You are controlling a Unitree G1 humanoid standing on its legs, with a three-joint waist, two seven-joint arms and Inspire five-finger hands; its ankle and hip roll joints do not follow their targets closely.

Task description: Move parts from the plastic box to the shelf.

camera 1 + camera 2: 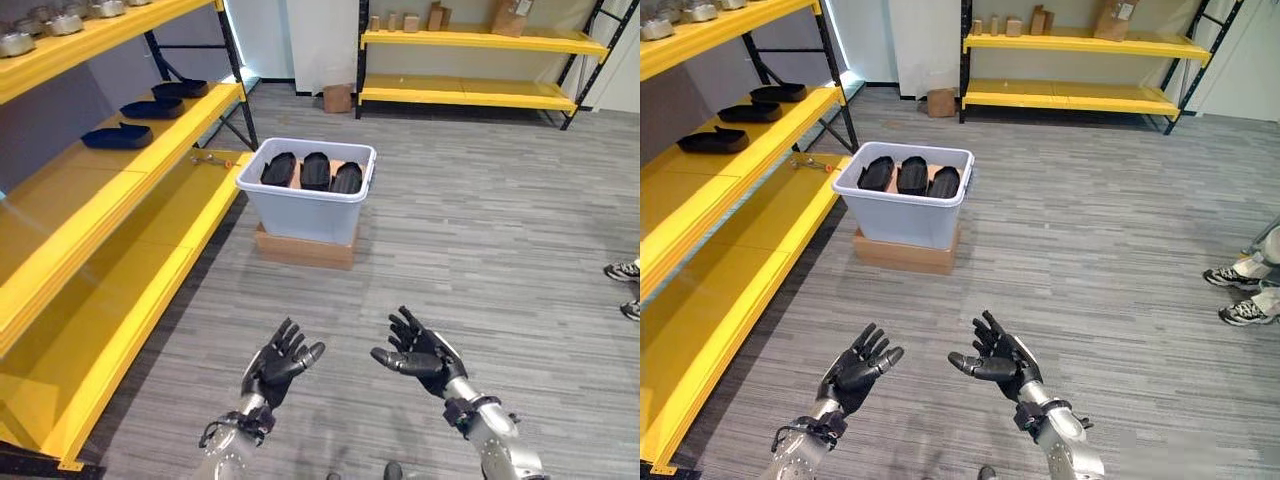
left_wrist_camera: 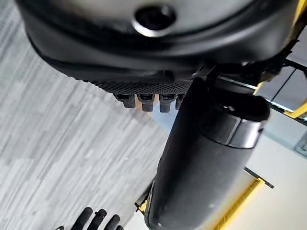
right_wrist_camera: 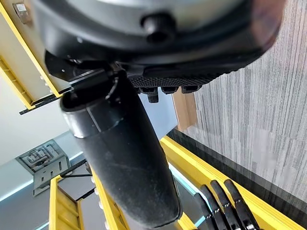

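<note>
A pale grey plastic box (image 1: pixel 306 207) stands on a low cardboard base (image 1: pixel 303 250) on the floor ahead. Three black moulded parts (image 1: pixel 315 171) lie side by side inside it. On the middle board of the yellow shelf (image 1: pixel 150 165) at the left rest three more black parts (image 1: pixel 117 136). My left hand (image 1: pixel 277 363) and right hand (image 1: pixel 420 353) hover low in front of me, palms facing each other, fingers straight and holding nothing. Both are well short of the box. The left wrist view shows my left hand's thumb (image 2: pixel 206 158) extended; in the right wrist view the right hand's thumb (image 3: pixel 120 153) is extended too.
Metal pieces (image 1: pixel 60 20) sit on the shelf's top board. A second yellow shelf (image 1: pixel 470 65) with small boxes stands against the far wall, a cardboard box (image 1: pixel 338 97) beside it. A person's shoes (image 1: pixel 1240 295) show at the right edge. Grey plank floor lies between me and the box.
</note>
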